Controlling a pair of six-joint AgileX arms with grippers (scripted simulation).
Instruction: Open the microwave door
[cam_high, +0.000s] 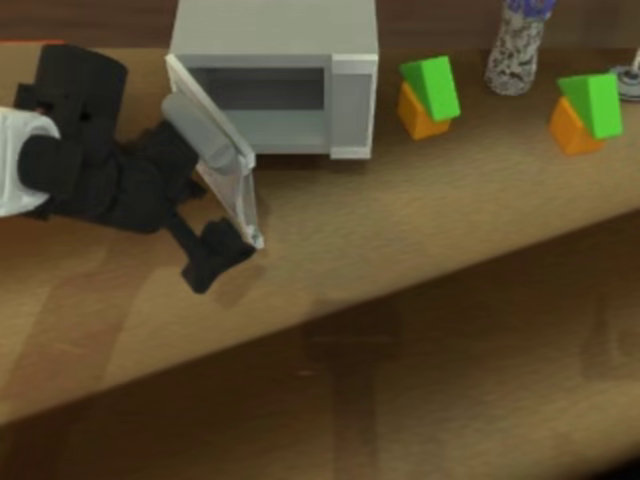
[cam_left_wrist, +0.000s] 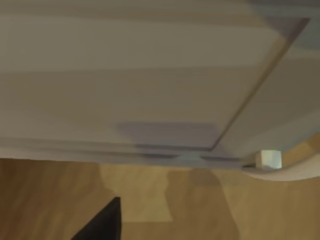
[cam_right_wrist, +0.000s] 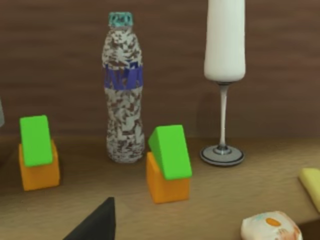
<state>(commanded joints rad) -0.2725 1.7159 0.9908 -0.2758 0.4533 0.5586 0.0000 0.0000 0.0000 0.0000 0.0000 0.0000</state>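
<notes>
Top view: microwave (cam_high: 290, 60) sits at upper centre of the frame, on the table (cam_high: 420, 300). Its grey control panel strip (cam_high: 352, 102) is on the right end of the front face. The microwave door (cam_high: 215, 160) is swung partly open, hinged at the microwave's left front corner, its free edge angled down toward centre-left of the frame. The cavity is visible behind it. Left arm comes in from the left edge; left gripper (cam_high: 222, 250) is at the door's free lower edge, touching or just beside it. Can't tell from here whether its jaws are open or closed. Right arm is not visible in this view. Right of the microwave: a green-and-orange block (cam_high: 428, 97), a speckled bottle (cam_high: 515, 45), and a second green-and-orange block (cam_high: 586, 112) at upper right.

Left wrist view: door panel (cam_left_wrist: 140, 90) fills the upper part of the frame, very close. Wood table below. One dark fingertip (cam_left_wrist: 102, 225) shows at the bottom edge; jaw state not readable.

Right wrist view: bottle (cam_right_wrist: 123, 90) at centre, blocks on either side, a white stemmed glass (cam_right_wrist: 224, 75) at upper right. One dark fingertip (cam_right_wrist: 97, 225) at the bottom edge; jaw state unclear.
</notes>
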